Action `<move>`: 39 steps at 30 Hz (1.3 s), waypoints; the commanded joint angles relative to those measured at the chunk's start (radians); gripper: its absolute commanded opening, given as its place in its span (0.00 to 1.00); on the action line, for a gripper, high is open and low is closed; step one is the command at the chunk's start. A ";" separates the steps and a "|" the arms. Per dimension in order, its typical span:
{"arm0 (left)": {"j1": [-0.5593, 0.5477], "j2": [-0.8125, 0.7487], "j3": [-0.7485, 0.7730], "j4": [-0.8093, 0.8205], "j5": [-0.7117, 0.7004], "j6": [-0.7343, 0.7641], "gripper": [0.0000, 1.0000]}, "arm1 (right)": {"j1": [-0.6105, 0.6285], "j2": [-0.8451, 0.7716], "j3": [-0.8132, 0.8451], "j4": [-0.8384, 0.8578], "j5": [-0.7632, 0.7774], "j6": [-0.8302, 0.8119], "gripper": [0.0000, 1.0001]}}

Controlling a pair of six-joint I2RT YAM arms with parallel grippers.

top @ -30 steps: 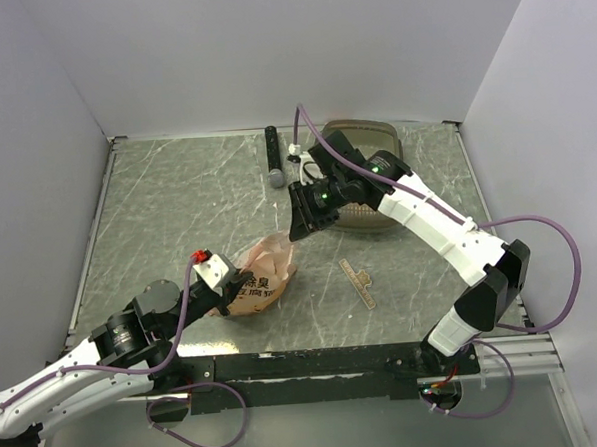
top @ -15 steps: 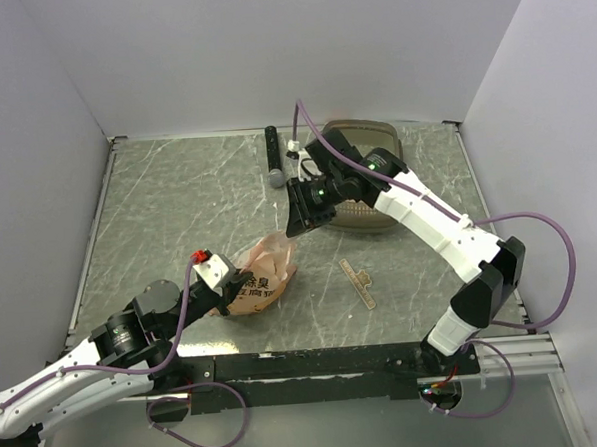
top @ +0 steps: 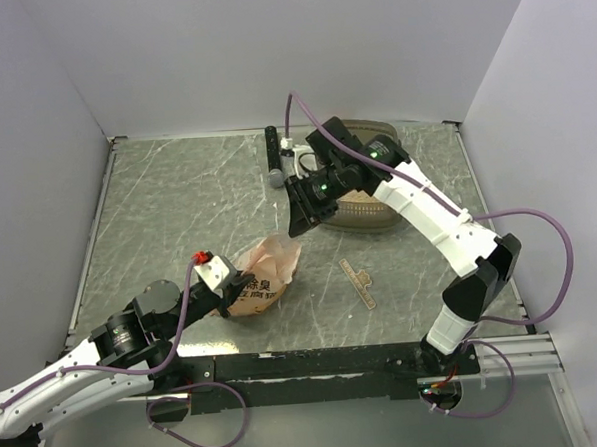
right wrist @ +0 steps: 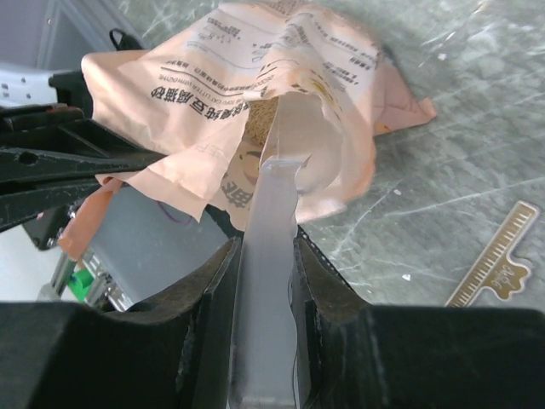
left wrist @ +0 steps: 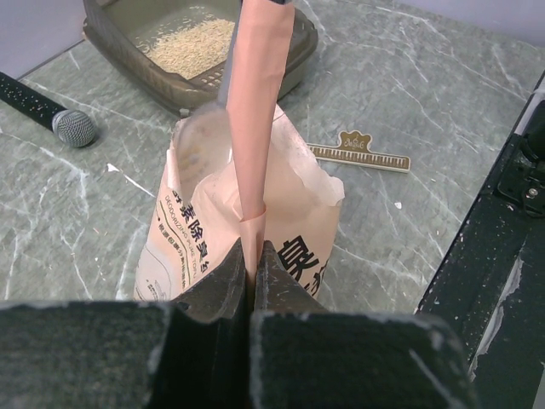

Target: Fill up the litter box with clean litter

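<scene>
The litter box (left wrist: 281, 72) sits partly filled; left fingers (left wrist: 226, 281) pinch the pouch (left wrist: 200, 234) open so the right fingers' (right wrist: 213, 307) clamped scoop (right wrist: 272, 196) reaches inside.

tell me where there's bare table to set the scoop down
The far-left stretch of the grey-green marbled table, bordered by the left wall, the black microphone and the orange-pink pouch, is bare. Crowded: the centre, around pouch, tan ruler and smoky translucent plastic litter box.

Right arm (top: 418, 202) is covering much of litter box (top: 370, 221); scoop (right wrist: 271, 196) bowl is sitting half-hidden inside pouch (right wrist: 170, 77); ruler (right wrist: 494, 256) is lying right of pouch.
</scene>
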 commanded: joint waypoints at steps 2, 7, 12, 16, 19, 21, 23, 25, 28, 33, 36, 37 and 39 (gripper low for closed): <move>-0.005 -0.012 0.026 0.062 0.056 -0.012 0.01 | -0.002 0.025 -0.112 0.084 -0.109 -0.006 0.00; -0.004 0.002 0.024 0.064 0.071 -0.012 0.01 | 0.010 0.048 -0.225 0.197 -0.150 0.011 0.00; -0.005 0.014 0.026 0.061 0.067 -0.012 0.01 | 0.021 0.034 -0.376 0.372 -0.203 0.078 0.00; -0.005 0.023 0.024 0.061 0.061 -0.013 0.01 | 0.027 0.004 -0.578 0.582 -0.262 0.166 0.00; -0.005 0.037 0.026 0.059 0.061 -0.013 0.01 | 0.029 -0.009 -0.679 0.740 -0.290 0.232 0.00; -0.005 0.045 0.026 0.059 0.059 -0.013 0.01 | 0.029 -0.016 -0.715 0.826 -0.304 0.264 0.00; -0.007 0.046 0.024 0.059 0.056 -0.012 0.01 | 0.029 -0.038 -0.761 0.896 -0.315 0.284 0.00; -0.007 0.042 0.024 0.061 0.056 -0.010 0.01 | 0.027 -0.059 -0.802 0.935 -0.321 0.298 0.00; -0.007 0.037 0.021 0.062 0.052 -0.007 0.01 | 0.024 -0.098 -0.859 1.025 -0.338 0.331 0.00; -0.005 0.034 0.019 0.061 0.053 -0.004 0.01 | 0.015 -0.174 -1.009 1.260 -0.393 0.454 0.00; -0.005 0.038 0.019 0.059 0.058 0.000 0.01 | 0.007 -0.216 -1.075 1.360 -0.403 0.497 0.00; -0.007 0.041 0.021 0.058 0.059 0.000 0.01 | 0.006 -0.232 -1.089 1.404 -0.413 0.509 0.00; -0.005 0.049 0.021 0.059 0.056 -0.001 0.01 | 0.000 -0.251 -1.131 1.447 -0.425 0.545 0.00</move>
